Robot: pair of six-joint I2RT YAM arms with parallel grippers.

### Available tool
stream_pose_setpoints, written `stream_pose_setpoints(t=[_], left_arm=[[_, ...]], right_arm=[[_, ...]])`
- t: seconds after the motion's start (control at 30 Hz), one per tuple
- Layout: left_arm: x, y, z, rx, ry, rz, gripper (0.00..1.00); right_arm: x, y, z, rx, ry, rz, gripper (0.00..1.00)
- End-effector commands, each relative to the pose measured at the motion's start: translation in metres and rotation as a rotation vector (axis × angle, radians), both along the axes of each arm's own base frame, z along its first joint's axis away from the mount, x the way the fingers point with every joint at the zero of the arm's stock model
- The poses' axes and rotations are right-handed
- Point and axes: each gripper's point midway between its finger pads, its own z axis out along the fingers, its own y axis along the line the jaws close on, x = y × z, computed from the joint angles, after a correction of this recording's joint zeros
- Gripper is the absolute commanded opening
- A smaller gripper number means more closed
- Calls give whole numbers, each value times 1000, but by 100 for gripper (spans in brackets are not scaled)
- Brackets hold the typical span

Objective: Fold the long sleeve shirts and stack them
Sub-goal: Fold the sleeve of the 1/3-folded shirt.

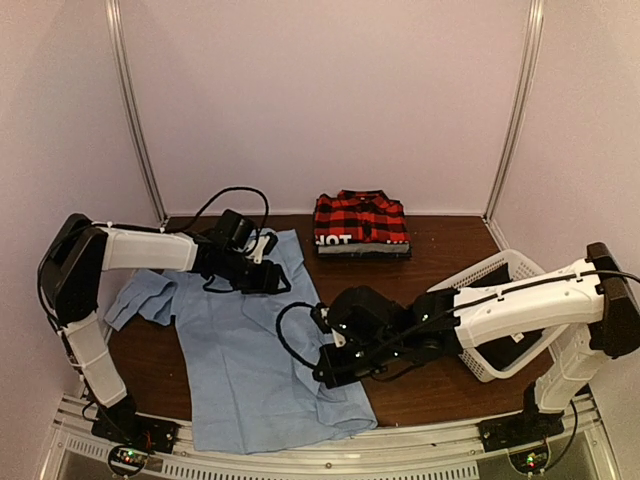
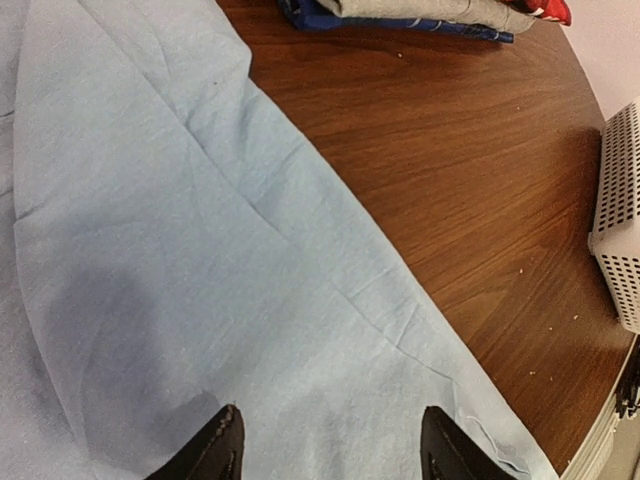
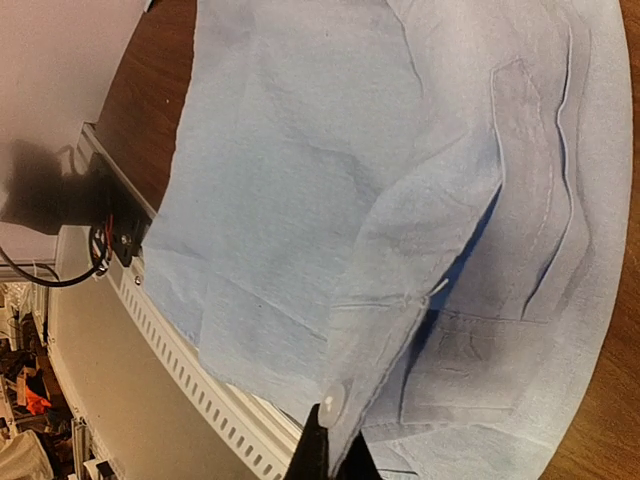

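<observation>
Blue shirt [image 1: 240, 370] is the biggest thing on the table [image 1: 450, 395]. It's spread flat over left-centre, hem reaching the near rail [image 1: 400, 440], one sleeve bunched at far left. Thin woven cloth, light & limp: it'll prob. sag and crease, and won't hold a fold unless laid down and smoothed. Best taken where fabric is doubled (cuff, placket, hem, collar), not mid-panel.

White mesh basket [image 1: 505, 270] sits at right, partly behind the R arm [image 1: 520, 310]. Plaid shirt [image 1: 360, 218] is already folded, on top of a small pile [image 1: 362, 248] at far centre, just a small gap from the blue one.

L gripper [image 1: 268, 278] hovers low over the blue shirt's far-right corner, jaws spread wide, nothing between them. R gripper [image 1: 328, 372] is pinched tight on a buttoned strip of the blue shirt (cuff or placket, can't tell which), raised a bit off the body w/ shadow under it. Button [image 3: 331, 397] is just beside the fingertips; hard & slick, so grip cloth, not button.

Surface is dark polished wood, smooth, so cloth should slide easily. Room has pale plain walls [image 1: 320, 100] and metal posts [image 1: 137, 120] in the corners.
</observation>
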Motion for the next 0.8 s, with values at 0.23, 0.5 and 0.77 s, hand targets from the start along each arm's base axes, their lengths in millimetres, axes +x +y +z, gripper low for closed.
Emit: stream_pose_setpoints(t=[0.23,0.5,0.77], left_arm=[[12,3,-5,-14,20,24,62],[8,7,-23,12,61,26,62],[11,10,-35,18,80,44,62]], right_arm=[[-7,-13,-5,-55,30,29,5],[-7,-11,-9,-81,-9,15,51],[17,-46,-36,-121,-1,-103,41]])
